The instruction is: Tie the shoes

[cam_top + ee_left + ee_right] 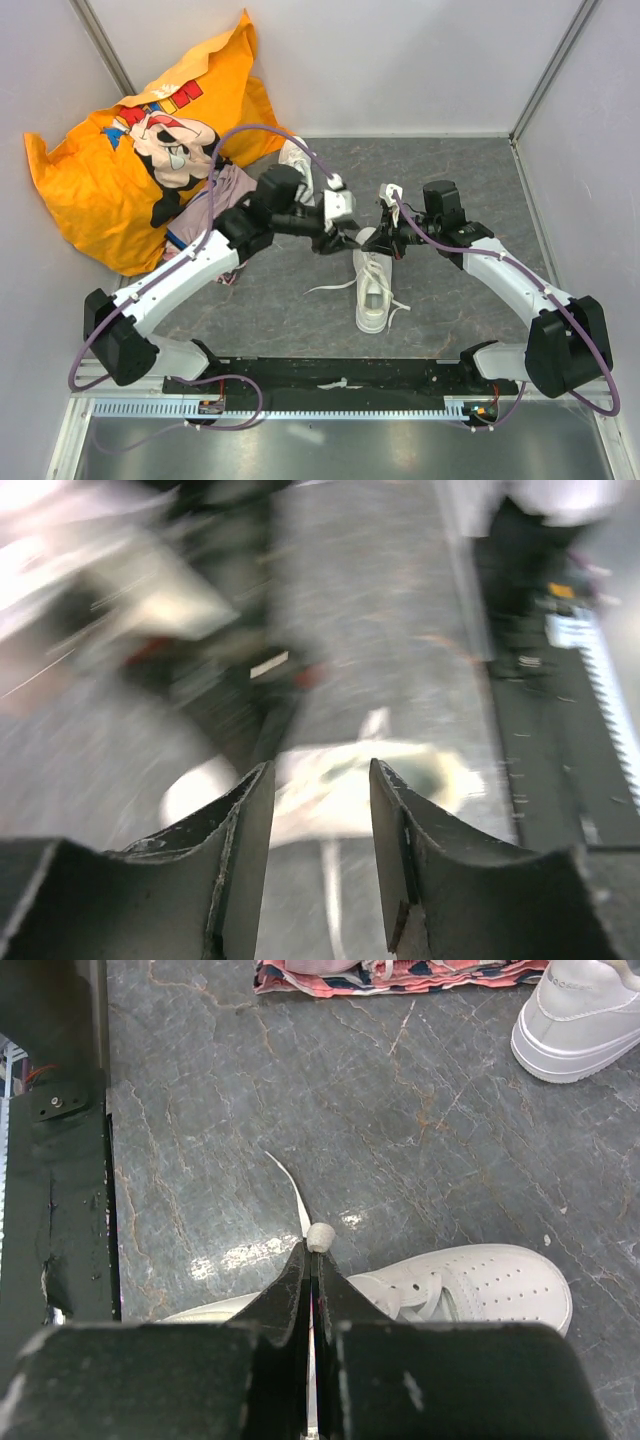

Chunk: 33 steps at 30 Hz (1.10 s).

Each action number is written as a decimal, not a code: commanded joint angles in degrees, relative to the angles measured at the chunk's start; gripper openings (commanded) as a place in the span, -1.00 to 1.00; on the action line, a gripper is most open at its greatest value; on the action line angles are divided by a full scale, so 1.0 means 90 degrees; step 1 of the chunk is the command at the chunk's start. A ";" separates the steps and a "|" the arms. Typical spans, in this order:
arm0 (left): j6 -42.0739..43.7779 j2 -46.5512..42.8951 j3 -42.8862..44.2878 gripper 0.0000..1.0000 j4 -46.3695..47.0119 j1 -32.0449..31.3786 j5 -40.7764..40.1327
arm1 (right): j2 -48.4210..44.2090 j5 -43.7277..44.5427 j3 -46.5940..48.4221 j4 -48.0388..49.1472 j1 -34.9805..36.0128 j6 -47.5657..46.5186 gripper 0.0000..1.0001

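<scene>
Spanning the grey tabletop (470, 200) beside a big orange cartoon cloth (110, 170), your left arm (190, 265) and right arm (500, 265) meet over the near shoe (372, 290), lying mid-table between them; the far shoe (296, 156) sits further back, by that cloth. The right fingers (290, 1295) are pinched flat on a lace (297, 1200), a folded loop of it poking just past them. The left fingers (245, 830) hang above the near shoe, partly apart and empty, their view blurred. The likely trouble, judged from here: a grip on a loop of the lace could slip off under a hard pull, or drag the light shoe.
</scene>
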 commanded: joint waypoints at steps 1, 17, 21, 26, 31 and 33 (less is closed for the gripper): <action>-0.0870 -0.0060 -0.0308 0.00 0.0552 0.0710 0.0218 | -0.0006 -0.0262 0.0024 0.0249 0.0074 -0.0054 -1.00; -0.2411 -0.0538 -0.1928 -0.04 0.1860 0.1414 0.0228 | 0.0570 0.0597 0.0424 -0.0113 0.0816 -0.0288 -1.00; -0.2773 -0.0743 -0.2319 -0.04 0.1968 0.1502 0.0218 | 0.0687 0.0870 0.0589 -0.0171 0.1080 -0.0279 -0.94; -0.3057 -0.1007 -0.2622 -0.02 0.2007 0.1551 0.0179 | 0.0766 0.1105 0.0921 -0.0590 0.1217 -0.0318 -0.24; -0.3204 -0.1124 -0.2769 -0.01 0.2212 0.1648 0.0199 | 0.0425 0.1417 0.1342 -0.1283 0.1178 -0.0474 0.10; -0.3194 -0.1153 -0.2808 -0.01 0.2270 0.1658 0.0238 | 0.0229 0.1437 0.1332 -0.1527 0.1022 -0.0581 0.15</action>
